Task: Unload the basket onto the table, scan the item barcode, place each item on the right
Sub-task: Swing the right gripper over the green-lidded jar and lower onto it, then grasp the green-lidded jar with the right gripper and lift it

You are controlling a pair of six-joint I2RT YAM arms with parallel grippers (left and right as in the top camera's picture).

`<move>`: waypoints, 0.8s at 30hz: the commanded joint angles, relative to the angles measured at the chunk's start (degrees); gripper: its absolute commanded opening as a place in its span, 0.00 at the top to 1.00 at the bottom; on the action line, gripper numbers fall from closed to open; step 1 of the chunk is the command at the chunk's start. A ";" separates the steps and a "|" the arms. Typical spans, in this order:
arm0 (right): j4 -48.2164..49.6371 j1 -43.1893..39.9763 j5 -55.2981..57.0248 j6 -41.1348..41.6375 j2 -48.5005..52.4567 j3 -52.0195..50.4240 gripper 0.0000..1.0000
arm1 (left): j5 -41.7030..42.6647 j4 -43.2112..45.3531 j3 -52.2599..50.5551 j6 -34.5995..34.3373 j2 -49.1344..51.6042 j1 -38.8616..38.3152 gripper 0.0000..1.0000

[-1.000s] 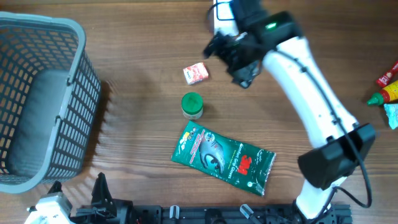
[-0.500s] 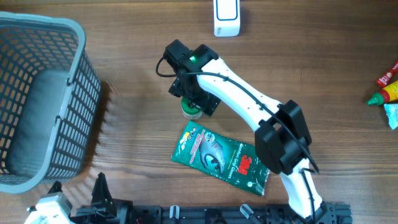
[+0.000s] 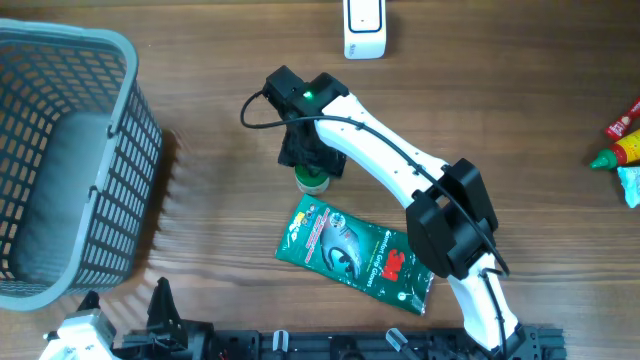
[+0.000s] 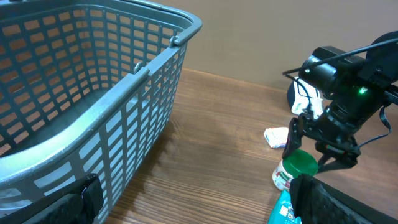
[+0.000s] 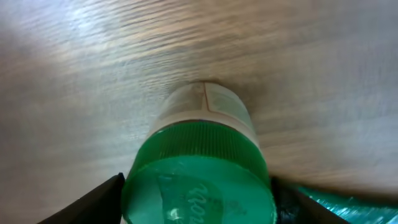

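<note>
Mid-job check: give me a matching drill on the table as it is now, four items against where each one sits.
Items:
1. basket
2. green-lidded jar
3. green pouch
4. white device

Places:
A. lying flat near the robot's edge of the table
B. at the far edge of the table
C. on the robot's left side
D. between the fingers of the right gripper

Pairs: 1-C, 2-D, 3-A, 4-B

We read a red "3M" logo on the green packet (image 3: 358,255) lying on the surface; its smaller white lettering is too fine for us. Raised script on the green lid of the jar (image 5: 200,168) stays illegible to us.
</note>
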 commanded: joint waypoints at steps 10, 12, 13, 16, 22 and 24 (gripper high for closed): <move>-14.12 -2.23 11.85 -48.39 0.15 8.72 0.00 | -0.72 0.07 0.15 0.70 -0.20 0.33 0.00; -15.39 -2.23 11.80 -42.03 -0.37 13.14 0.00 | -0.72 0.07 0.15 0.70 -0.20 0.33 0.00; -15.91 -2.23 11.72 -36.09 -0.63 15.17 0.00 | -0.72 0.07 0.15 0.70 -0.20 0.33 0.00; -18.73 -3.17 7.43 -3.41 -1.42 19.34 0.01 | -0.72 0.04 0.15 0.70 -0.20 0.33 0.00; -20.79 -4.92 -3.28 49.13 -1.25 16.33 0.00 | -0.72 0.07 0.15 0.70 -0.20 0.33 0.00; -20.74 -4.92 -3.26 58.38 -1.25 15.34 0.00 | -0.72 0.04 0.15 0.70 -0.20 0.33 0.00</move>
